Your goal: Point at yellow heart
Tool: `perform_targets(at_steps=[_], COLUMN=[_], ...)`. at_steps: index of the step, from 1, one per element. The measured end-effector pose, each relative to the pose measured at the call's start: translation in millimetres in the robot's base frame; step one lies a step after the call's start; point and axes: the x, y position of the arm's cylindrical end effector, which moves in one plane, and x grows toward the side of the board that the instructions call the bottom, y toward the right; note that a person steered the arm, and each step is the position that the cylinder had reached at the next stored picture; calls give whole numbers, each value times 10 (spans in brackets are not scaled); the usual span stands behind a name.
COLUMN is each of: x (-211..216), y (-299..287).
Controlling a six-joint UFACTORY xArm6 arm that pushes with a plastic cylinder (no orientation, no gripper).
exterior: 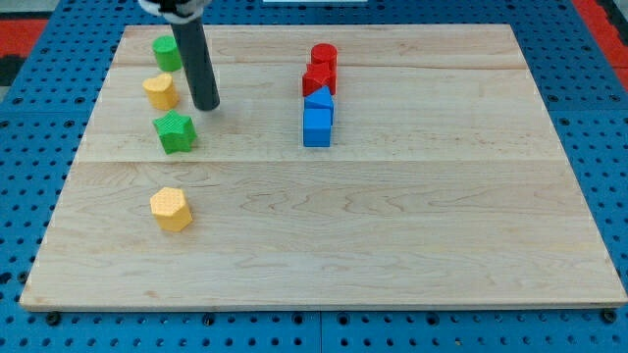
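Observation:
The yellow heart (160, 90) lies near the board's upper left. My tip (207, 106) rests on the board just to the right of the yellow heart, a small gap apart, and above the green star (176, 131). The dark rod (196, 59) rises from the tip toward the view's top. A green block (166, 52), its shape unclear, sits above the heart, partly beside the rod.
A yellow hexagon (171, 208) lies lower left. A column at centre top holds a red cylinder (323, 57), a red star-like block (317, 80), a blue triangle (320, 100) and a blue cube (316, 127). The wooden board (392, 235) sits on blue pegboard.

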Motion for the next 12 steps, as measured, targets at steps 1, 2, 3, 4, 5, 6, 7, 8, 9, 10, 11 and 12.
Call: perform_targets(at_steps=[1,2,3,4,5,6,7,8,9,10,11,12], x=[167,225,404,524,632,632,632,632,632,632,632,632], y=[-315,-434,-132,-179,-179,-179,-159,-150,-139,-138,-137,-108])
